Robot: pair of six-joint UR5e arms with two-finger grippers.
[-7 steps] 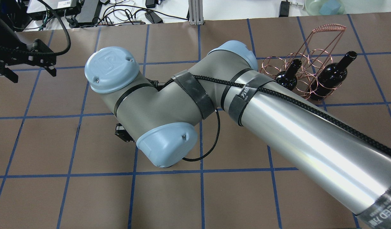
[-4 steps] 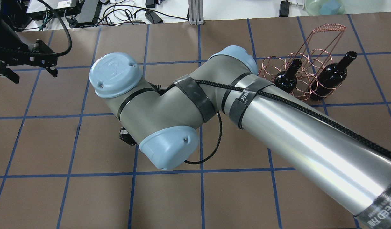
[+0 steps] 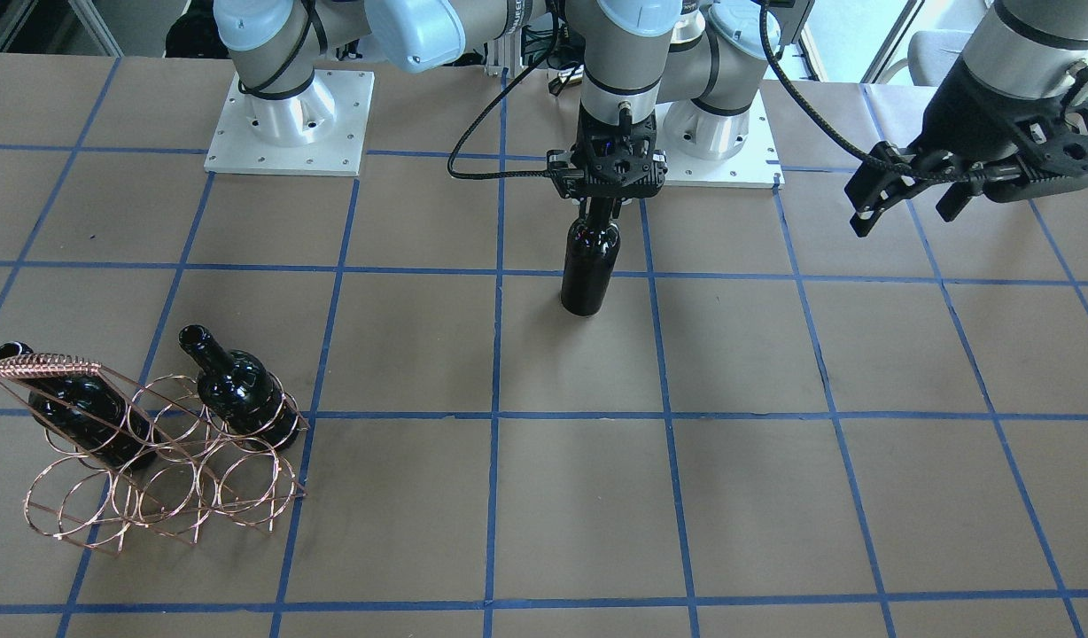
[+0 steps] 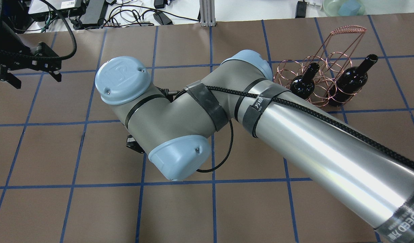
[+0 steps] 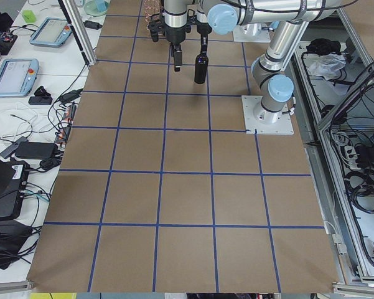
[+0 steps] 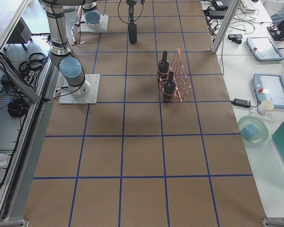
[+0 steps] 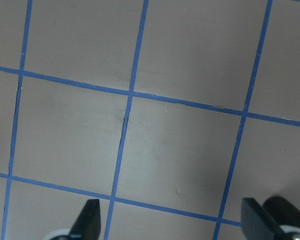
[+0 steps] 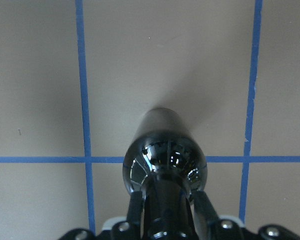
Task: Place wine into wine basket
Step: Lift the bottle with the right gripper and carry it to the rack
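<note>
My right gripper [image 3: 602, 210] is closing on the neck of a near-black wine bottle [image 3: 587, 270] that stands upright at the table's middle, near the robot's bases. The right wrist view shows the fingers [image 8: 135, 210] on either side of the neck above the bottle's shoulder [image 8: 164, 157]. The arm hides this bottle in the overhead view. The copper wire wine basket [image 4: 328, 57] stands at the far right, but at the far left in the front view [image 3: 154, 496]. It holds two look-alike bottles [image 4: 304, 83] [image 4: 351, 80]; its left-end ring [image 4: 285, 72] is empty. My left gripper [image 4: 33, 78] is open and empty at the far left.
The right arm's elbow and forearm [image 4: 294, 135] cover the middle of the overhead view. Cables and power bricks [image 4: 126, 13] lie beyond the table's far edge. The arm bases [image 3: 287, 124] stand at the robot's side. Brown paper with blue tape grid covers the table [image 3: 774, 487].
The right gripper has come down a little. The left gripper and the basket with its two bottles have not moved.
</note>
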